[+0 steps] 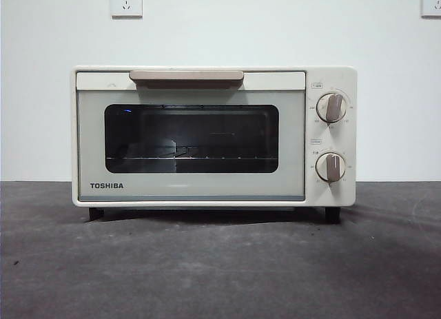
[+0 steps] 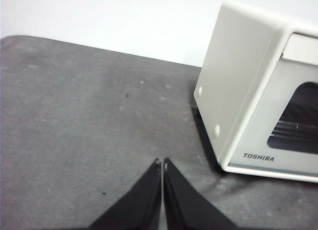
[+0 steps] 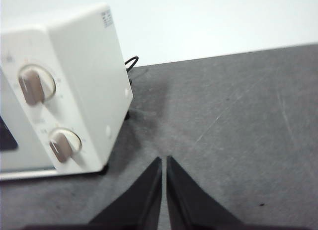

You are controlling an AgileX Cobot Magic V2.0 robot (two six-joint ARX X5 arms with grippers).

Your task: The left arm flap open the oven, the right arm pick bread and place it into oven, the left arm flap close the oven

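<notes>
The cream-white TOSHIBA oven (image 1: 207, 136) stands on the dark table with its door shut, the beige bar handle (image 1: 186, 76) along the door's top. Through the dark window the wire rack (image 1: 191, 157) shows with nothing clearly on it. The bread is not in view in any frame. My left gripper (image 2: 162, 163) is shut and empty, off the oven's left side (image 2: 233, 81), over bare table. My right gripper (image 3: 163, 160) is shut and empty, off the oven's right side (image 3: 94, 76), near the knobs (image 3: 32, 85). Neither gripper shows in the front view.
A white wall with two sockets (image 1: 126, 2) stands behind the oven. A black cable (image 3: 131, 63) runs behind the oven's right rear. The dark grey table (image 1: 220, 264) stretches in front of the oven.
</notes>
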